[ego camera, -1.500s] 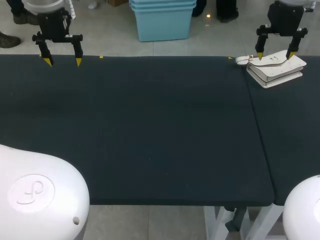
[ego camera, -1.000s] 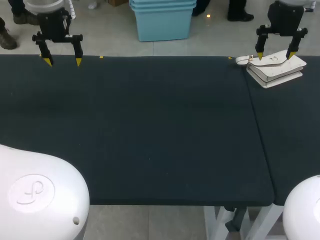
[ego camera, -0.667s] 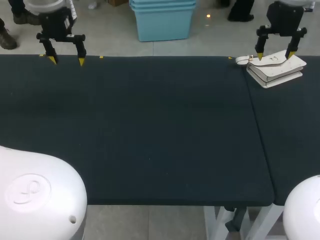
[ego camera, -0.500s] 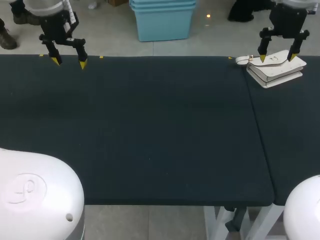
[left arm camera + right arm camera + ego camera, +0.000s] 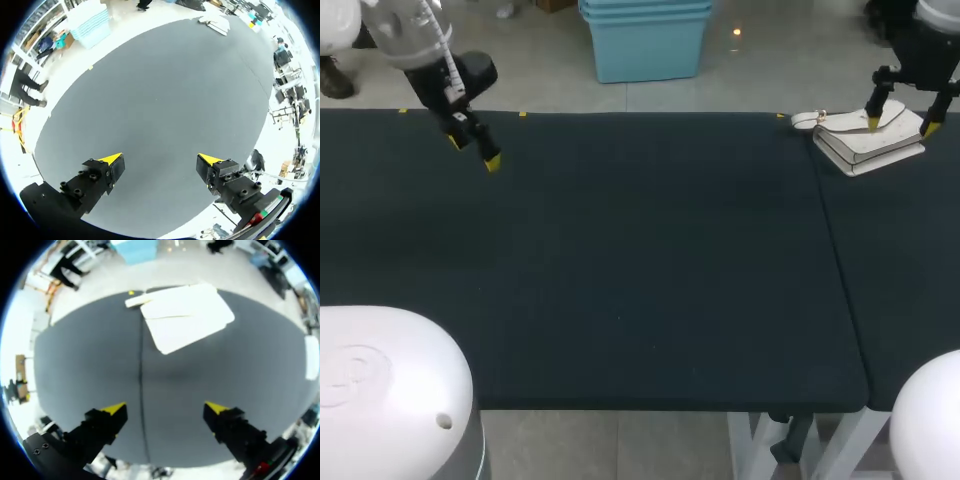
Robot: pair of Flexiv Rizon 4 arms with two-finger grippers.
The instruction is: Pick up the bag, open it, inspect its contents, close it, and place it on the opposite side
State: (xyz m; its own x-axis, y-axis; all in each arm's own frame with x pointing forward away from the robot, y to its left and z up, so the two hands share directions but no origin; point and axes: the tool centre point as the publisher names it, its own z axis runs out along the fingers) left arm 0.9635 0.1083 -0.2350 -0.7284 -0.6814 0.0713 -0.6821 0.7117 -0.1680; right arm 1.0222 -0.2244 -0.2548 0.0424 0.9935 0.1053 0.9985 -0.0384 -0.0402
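Dark bench (image 5: pixel 620 250) carried a white bag (image 5: pixel 868 147) at its far right corner, long side lying across. Right pincer (image 5: pixel 902 125) hovered wide open over it, nearest; left pincer (image 5: pixel 473 151), also wide, hung well apart.

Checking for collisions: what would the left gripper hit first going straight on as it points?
Probably the bare black table: nothing shows ahead of the left gripper; the bag lies far off.
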